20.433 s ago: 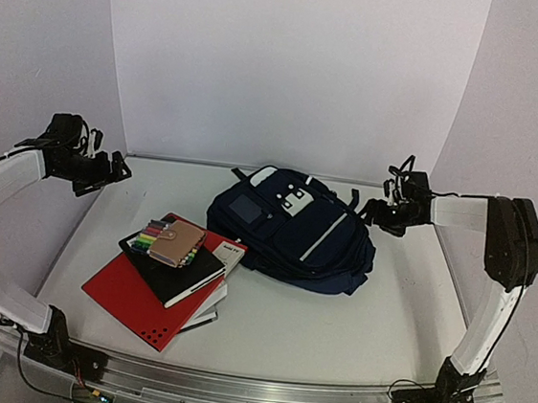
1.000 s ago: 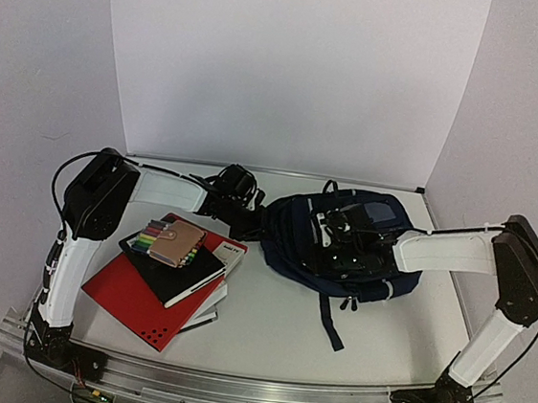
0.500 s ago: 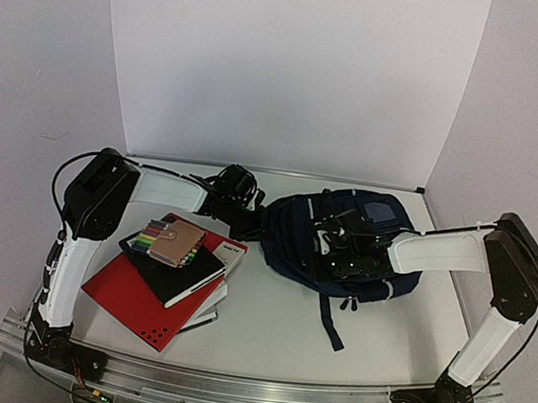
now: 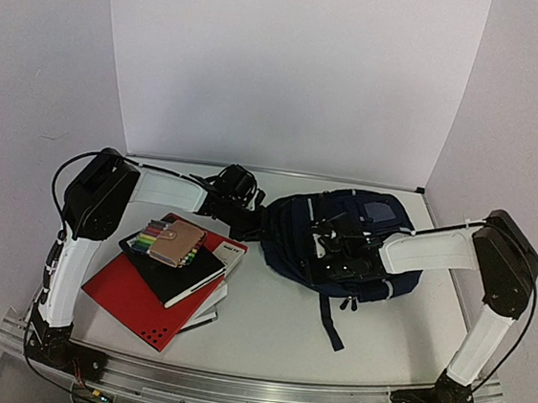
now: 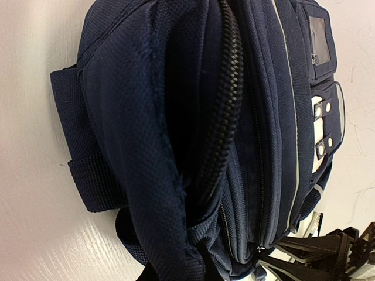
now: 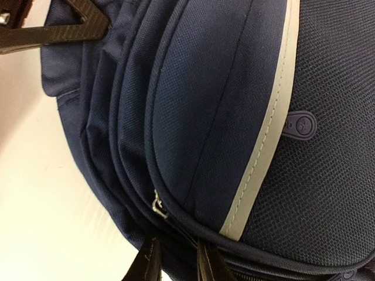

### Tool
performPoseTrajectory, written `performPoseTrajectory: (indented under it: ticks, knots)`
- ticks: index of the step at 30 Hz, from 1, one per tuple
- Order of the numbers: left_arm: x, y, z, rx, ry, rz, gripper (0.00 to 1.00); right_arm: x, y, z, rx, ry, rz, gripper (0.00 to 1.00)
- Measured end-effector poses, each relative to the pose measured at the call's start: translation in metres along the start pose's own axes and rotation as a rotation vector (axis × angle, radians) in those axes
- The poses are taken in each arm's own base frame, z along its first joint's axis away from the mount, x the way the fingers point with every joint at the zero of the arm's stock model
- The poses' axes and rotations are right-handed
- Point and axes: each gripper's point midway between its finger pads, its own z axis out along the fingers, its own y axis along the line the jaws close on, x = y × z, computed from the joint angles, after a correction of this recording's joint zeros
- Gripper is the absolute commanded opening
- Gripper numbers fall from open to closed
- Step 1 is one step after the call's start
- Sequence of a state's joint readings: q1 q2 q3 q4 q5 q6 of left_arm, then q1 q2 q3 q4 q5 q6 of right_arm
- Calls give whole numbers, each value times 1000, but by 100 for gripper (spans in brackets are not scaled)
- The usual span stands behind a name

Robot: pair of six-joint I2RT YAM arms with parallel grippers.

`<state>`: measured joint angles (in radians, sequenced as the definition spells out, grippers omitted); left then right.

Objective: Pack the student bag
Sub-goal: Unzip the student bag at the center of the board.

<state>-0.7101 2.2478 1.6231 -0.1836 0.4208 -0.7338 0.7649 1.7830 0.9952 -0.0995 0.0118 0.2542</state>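
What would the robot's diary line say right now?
left hand: shut on student bag edge | right hand: at zipper pull | books: outside bag

A navy bag [image 4: 290,234] lies flat, front up, just right of the book stack [image 4: 170,273]. It shows pale grey stripes, and a black strap trails from its near side.

Navy student bag [image 5: 135,117]: coarse woven cloth, matt. Zip [image 5: 227,105]: black teeth, dull sheen, plastic by appearance. Stripe [image 6: 265,137]: smooth pale tape, stitched edges. Logo tab [image 6: 299,124]: smooth rubbery moulding. Bench [image 5: 35,234]: white, smooth, faintly glossy.
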Motion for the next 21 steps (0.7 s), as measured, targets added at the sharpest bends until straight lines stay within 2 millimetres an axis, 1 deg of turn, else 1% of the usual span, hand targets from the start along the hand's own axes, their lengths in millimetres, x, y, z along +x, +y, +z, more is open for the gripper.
performPoseTrajectory:
  ticks: [6,9,14,21]
  knots:
    - [-1,1,0,-4,-6,0,0,0,-2,12,40,21,5,20]
    - [-3,2,0,-6,-12,0,0,-2,-1,15,52,25,3,15]
    - [-6,2,-1,-8,-21,0,0,-5,0,18,54,23,3,1]
    - [-6,2,-1,-8,-21,0,0,-8,5,17,21,22,5,0]
